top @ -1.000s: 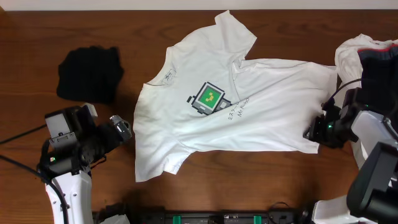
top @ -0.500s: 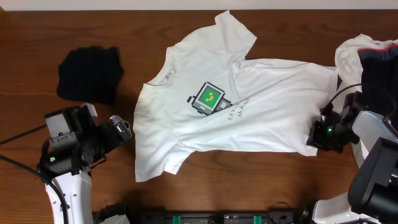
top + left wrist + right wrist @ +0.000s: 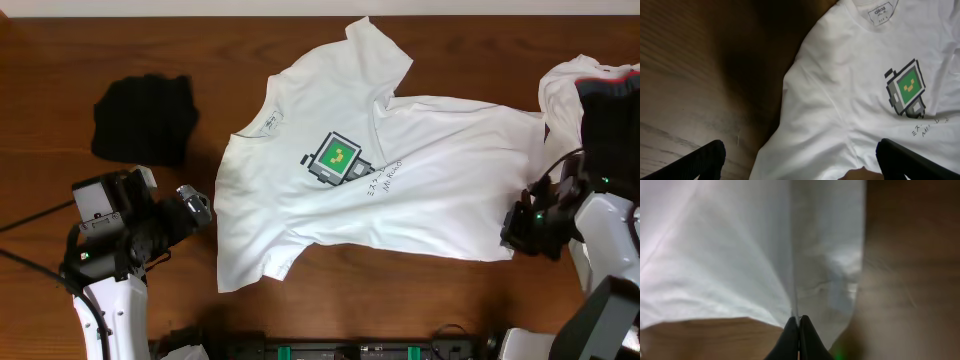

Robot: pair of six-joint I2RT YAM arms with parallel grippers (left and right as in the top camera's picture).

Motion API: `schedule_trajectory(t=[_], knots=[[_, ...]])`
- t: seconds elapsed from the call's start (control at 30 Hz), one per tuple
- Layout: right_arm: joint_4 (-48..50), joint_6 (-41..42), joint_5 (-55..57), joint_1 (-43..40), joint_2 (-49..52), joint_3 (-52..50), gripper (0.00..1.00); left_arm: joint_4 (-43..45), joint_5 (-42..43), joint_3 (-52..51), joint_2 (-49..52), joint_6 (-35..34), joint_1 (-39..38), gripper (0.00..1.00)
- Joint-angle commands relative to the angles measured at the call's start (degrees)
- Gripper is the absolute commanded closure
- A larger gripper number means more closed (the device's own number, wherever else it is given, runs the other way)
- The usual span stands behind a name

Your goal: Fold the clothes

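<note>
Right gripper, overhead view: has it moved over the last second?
Yes. The right gripper, shut on the hem of the white T-shirt, has slid toward the bottom of the view, away from the clothes pile above it.

Four garments (image 3: 440,190), two tools (image 3: 195,206)

White T-shirt (image 3: 420,180) spread flat, mid table (image 3: 60,60). R gripper (image 3: 510,235) on hem corner. L gripper (image 3: 196,206) just beside shirt edge. Black garment (image 3: 143,118) apart, bunched.

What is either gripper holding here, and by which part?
The right gripper pinches the white T-shirt at its hem corner; the left gripper holds nothing.
</note>
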Motion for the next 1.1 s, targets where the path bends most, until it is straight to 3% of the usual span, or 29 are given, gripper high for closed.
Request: schedule_trajectory(t=[0.0, 0.13, 0.3, 0.6, 1.07], knots=[[-0.68, 7.34, 6.38, -0.59, -0.66, 0.31, 0.99, -0.13, 0.37, 0.79, 0.04, 0.55, -0.15, 0.02], [-0.85, 10.88, 11.41, -0.59, -0.66, -0.17, 0.99, 0.59, 0.37, 0.79, 0.04, 0.52, -0.15, 0.02], [-1.20, 16.17, 14.19, -0.59, -0.68, -2.60, 0.99, 9.25, 0.37, 0.79, 0.04, 0.52, -0.15, 0.02], [-0.35, 28.44, 19.87, -0.61, -0.68, -9.11, 0.99, 9.14, 0.37, 0.79, 0.04, 0.52, -0.15, 0.02], [-1.51, 31.85, 22.23, -0.59, -0.68, -9.60, 0.99, 6.95, 0.42, 0.79, 0.04, 0.52, -0.15, 0.02]])
